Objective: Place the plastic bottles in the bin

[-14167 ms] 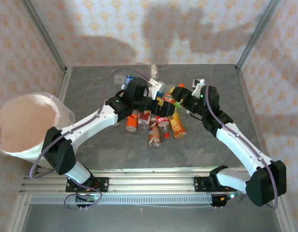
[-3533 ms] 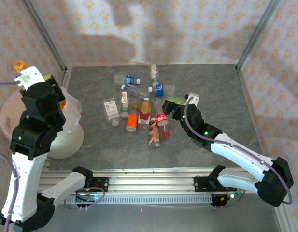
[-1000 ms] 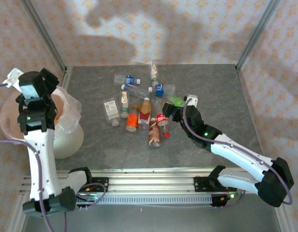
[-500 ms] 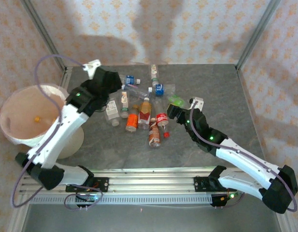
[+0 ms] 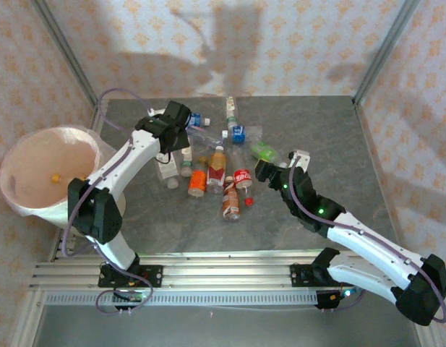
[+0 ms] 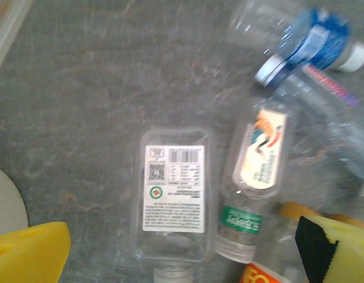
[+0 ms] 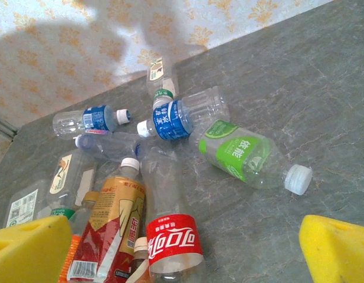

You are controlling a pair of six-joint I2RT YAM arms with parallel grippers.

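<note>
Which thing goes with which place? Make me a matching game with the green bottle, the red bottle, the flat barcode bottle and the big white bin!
Things
1. clear plastic bottle with a green label
2. clear plastic bottle with a red label
3. flat clear plastic bottle with a white barcode label
4. large round white bin

Places
A. left of the grey table
B. right end of the pile, white cap on
C. left end of the pile
D. lying right against a gold-labelled bottle

Pairs: 1-B, 2-D, 3-C, 4-A
</note>
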